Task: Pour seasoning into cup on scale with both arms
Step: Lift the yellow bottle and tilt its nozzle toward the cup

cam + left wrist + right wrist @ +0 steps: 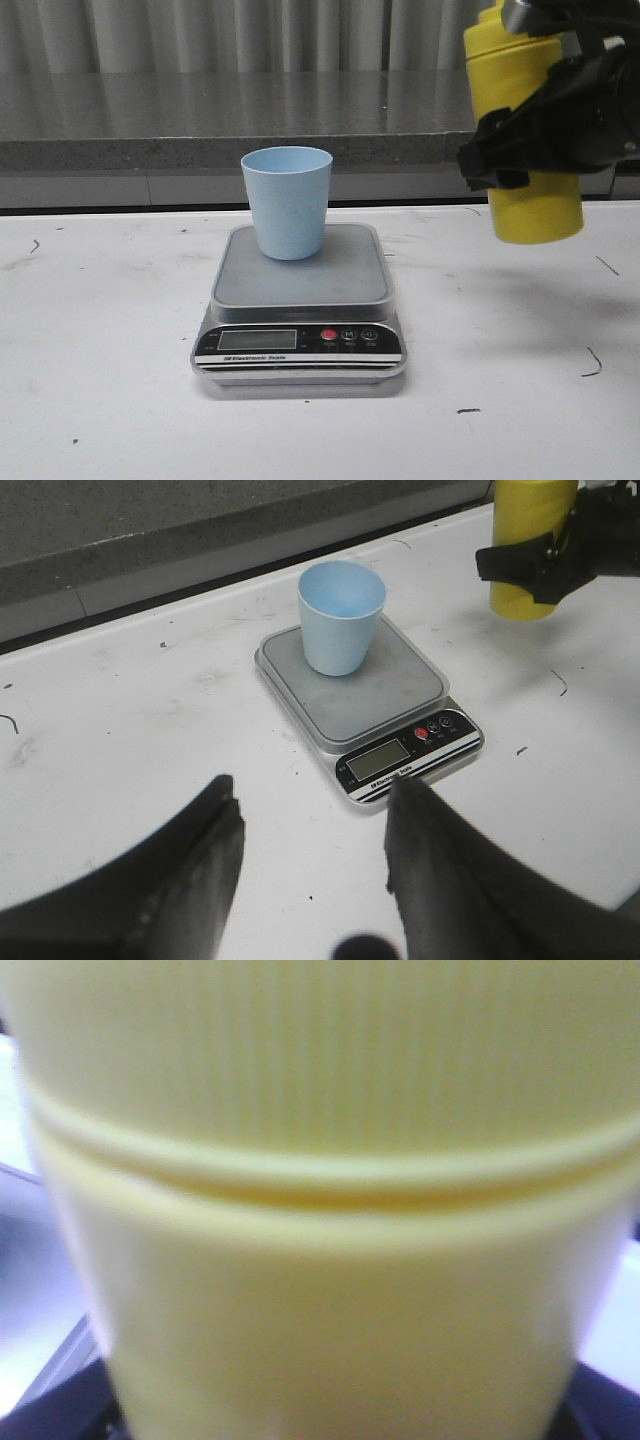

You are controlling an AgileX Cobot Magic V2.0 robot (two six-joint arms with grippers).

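The pale blue cup stands upright on the silver scale at the table's middle; both also show in the left wrist view, cup on scale. My right gripper is shut on the yellow seasoning bottle and holds it off the table, upper right of the cup, nearly upright. The bottle fills the right wrist view, its ribbed cap near the camera. My left gripper is open and empty, well above the table in front of the scale; it is out of the front view.
A white table with small dark scuffs carries the scale. A grey ledge and a curtain run along the back. The scale's black panel with LCD and red button faces the front.
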